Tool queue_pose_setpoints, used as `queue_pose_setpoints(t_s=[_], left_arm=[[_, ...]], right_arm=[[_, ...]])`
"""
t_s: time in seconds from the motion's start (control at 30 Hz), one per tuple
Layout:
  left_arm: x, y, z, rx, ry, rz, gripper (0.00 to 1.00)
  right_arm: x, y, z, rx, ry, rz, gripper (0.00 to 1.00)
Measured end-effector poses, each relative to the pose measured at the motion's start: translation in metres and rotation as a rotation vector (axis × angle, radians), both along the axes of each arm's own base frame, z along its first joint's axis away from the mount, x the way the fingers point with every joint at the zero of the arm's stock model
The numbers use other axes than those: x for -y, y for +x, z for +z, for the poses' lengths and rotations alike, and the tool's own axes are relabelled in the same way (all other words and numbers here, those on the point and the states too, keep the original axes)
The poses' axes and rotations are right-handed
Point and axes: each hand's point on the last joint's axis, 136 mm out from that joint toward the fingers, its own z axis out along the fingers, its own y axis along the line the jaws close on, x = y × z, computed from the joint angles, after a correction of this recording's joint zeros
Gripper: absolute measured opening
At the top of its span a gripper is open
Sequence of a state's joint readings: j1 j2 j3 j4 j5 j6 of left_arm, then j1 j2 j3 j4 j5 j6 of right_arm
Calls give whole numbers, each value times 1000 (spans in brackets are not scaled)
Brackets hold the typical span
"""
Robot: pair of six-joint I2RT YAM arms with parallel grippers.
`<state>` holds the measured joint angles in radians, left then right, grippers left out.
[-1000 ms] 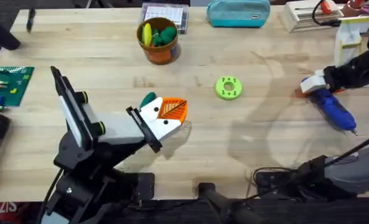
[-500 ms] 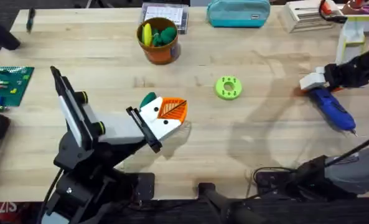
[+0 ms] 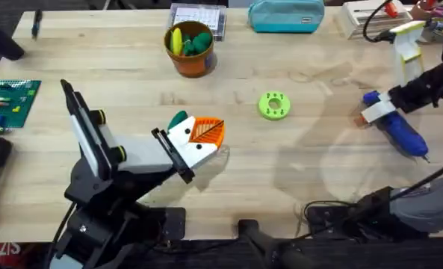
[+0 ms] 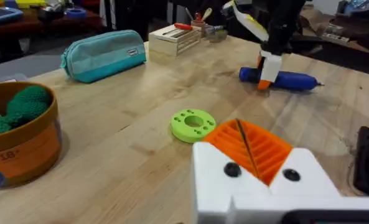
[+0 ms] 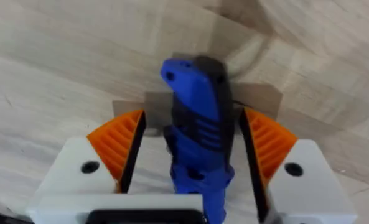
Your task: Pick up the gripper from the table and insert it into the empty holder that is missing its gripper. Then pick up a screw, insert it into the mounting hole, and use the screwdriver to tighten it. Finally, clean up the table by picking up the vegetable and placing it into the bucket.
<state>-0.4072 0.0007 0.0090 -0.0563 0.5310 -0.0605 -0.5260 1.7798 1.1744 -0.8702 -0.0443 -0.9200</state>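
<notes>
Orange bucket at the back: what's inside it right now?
Inside the orange bucket, yellow and green vegetables poke above the rim. Whatever lies beneath them is covered.

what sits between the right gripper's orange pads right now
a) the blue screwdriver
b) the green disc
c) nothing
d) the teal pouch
a: in the right wrist view the blue screwdriver stands between the orange pads of the right gripper, while the green disc lies apart at mid-table and the teal pouch at the far edge.
</notes>
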Motion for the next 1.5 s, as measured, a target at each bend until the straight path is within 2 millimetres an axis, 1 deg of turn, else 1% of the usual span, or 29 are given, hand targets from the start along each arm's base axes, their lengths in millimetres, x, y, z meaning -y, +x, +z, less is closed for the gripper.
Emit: queue_pose_setpoints(t_s=[0.47,0.53,0.57,0.67,0.73,0.87,0.9,1.17,1.5], left_arm=[[0,0,0,0,0,0,12],[0,0,0,0,0,0,12],[0,0,0,0,0,0,12],[0,0,0,0,0,0,12],[0,0,0,0,0,0,12],[0,0,0,0,0,0,12],[0,0,0,-1,0,0,12],[0,0,0,0,0,0,12],[0,0,0,-1,0,0,12]], right_arm=[[3,-3,0,-11,-25,127,869],[3,-3,0,-11,-27,139,838],[3,-3,0,-11,-28,145,795],[3,-2,0,-6,-28,157,609],[3,-2,0,-4,-26,163,447],[1,-2,0,-5,-22,167,67],[0,-3,0,-8,-16,164,31],[-4,-6,-1,-18,4,153,32],[-6,-5,0,-25,18,17,32]])
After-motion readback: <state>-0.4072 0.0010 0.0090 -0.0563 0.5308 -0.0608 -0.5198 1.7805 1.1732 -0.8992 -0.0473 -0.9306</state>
